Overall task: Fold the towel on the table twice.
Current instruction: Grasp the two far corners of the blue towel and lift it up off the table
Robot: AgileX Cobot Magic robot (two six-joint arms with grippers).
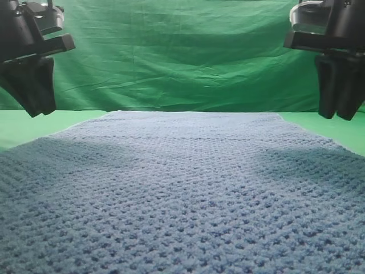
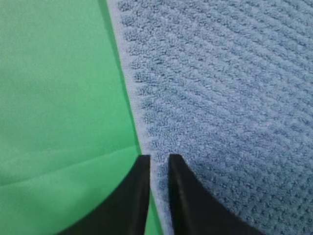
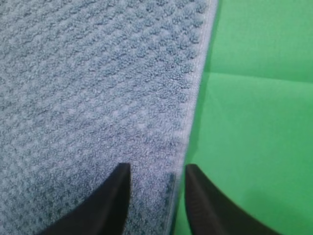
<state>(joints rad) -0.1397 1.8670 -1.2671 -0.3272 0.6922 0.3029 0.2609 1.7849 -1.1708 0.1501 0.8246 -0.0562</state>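
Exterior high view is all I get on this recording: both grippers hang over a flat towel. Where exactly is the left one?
Observer: The left gripper is above the towel's left hem, jaws slightly apart astride it.
Operator: And the right?
Observer: The right gripper straddles the right hem, its gap wider.
Operator: Gripping cloth?
Observer: No; the hem lies flat on the table between the jaws.

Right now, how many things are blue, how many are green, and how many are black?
Blue: 1, the bumpy blue-grey waffle-weave towel.
Green: 2, the smooth green cloth-covered table and the wrinkled green backdrop curtain.
Black: 2, the black left gripper and black right gripper.
Total: 5.
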